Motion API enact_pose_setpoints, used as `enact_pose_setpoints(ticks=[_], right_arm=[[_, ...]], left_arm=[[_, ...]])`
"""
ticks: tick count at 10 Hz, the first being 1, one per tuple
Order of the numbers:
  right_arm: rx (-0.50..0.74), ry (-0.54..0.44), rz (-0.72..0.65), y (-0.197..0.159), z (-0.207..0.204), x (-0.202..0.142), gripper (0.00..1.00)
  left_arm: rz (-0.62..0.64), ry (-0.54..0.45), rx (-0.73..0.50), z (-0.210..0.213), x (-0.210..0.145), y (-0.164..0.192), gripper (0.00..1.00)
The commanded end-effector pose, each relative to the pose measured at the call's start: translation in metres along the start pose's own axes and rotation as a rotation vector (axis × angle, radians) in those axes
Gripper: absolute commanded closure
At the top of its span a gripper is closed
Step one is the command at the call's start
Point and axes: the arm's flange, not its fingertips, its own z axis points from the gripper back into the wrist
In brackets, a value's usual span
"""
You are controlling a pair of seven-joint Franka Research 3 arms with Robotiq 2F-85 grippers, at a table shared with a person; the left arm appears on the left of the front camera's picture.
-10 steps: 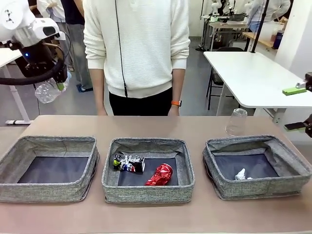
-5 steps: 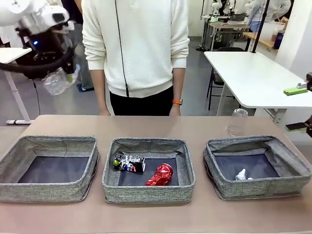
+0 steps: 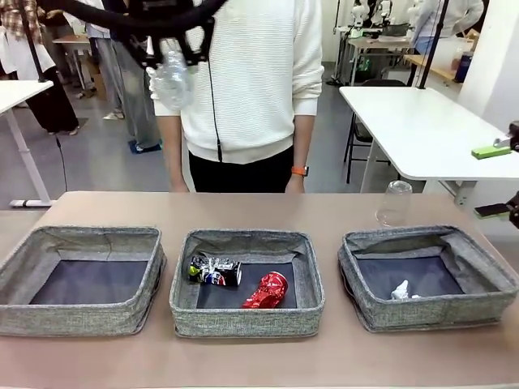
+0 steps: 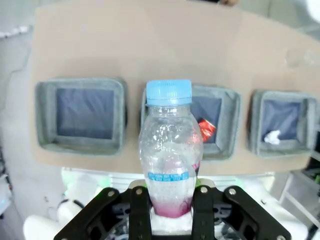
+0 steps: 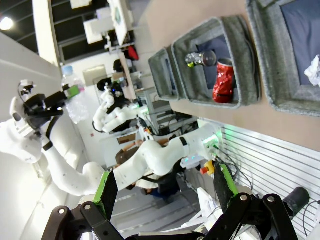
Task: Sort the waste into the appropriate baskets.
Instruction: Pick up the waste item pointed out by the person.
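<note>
My left gripper (image 3: 175, 53) hangs high above the table's near side, shut on the base of a clear plastic bottle (image 3: 171, 79) with a blue cap (image 4: 169, 92); the left wrist view shows the bottle (image 4: 171, 150) standing between its fingers. Three grey baskets sit in a row: left (image 3: 81, 318), middle (image 3: 243, 320), right (image 3: 438, 312). In the middle basket lie a crushed dark printed can (image 3: 215, 270) and a dented red can (image 3: 267, 290). A white paper wad (image 3: 401, 290) rests in the right basket. My right gripper (image 3: 496, 180) stands open at the right edge.
A clear plastic cup (image 3: 395, 203) stands upside down on the table behind the right basket. A person in a white sweater (image 3: 243, 81) stands at the far edge, directly behind the held bottle. A white table (image 3: 422, 130) stands to the right.
My left arm has risen and swung to the right with the bottle, from the far left to in front of the person's chest. The right gripper and the baskets' contents have stayed put.
</note>
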Motion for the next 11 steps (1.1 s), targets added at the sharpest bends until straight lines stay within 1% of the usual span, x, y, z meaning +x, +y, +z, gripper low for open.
enact_pose_setpoints(ticks=[1,2,3,5,6,11], right_arm=[[0.009,-0.009,0.018,0.002,-0.001,0.003,0.00],[0.009,-0.009,0.018,0.002,-0.001,0.003,0.00],[0.009,-0.009,0.018,0.002,-0.001,0.003,0.00],[0.009,-0.009,0.018,0.002,-0.001,0.003,0.00],[0.009,-0.009,0.018,0.002,-0.001,0.003,0.00],[0.009,-0.009,0.018,0.002,-0.001,0.003,0.00]], left_arm=[[-0.008,0.026,0.004,-0.002,0.015,-0.024,0.78],[-0.030,0.029,0.011,-0.003,0.006,-0.035,0.78],[-0.059,0.042,0.015,-0.005,0.002,-0.038,0.78],[-0.026,0.052,0.009,-0.008,0.005,-0.035,0.78],[-0.051,0.052,-0.008,-0.015,0.001,-0.042,0.78],[-0.051,0.052,-0.008,-0.015,0.001,-0.042,0.78]])
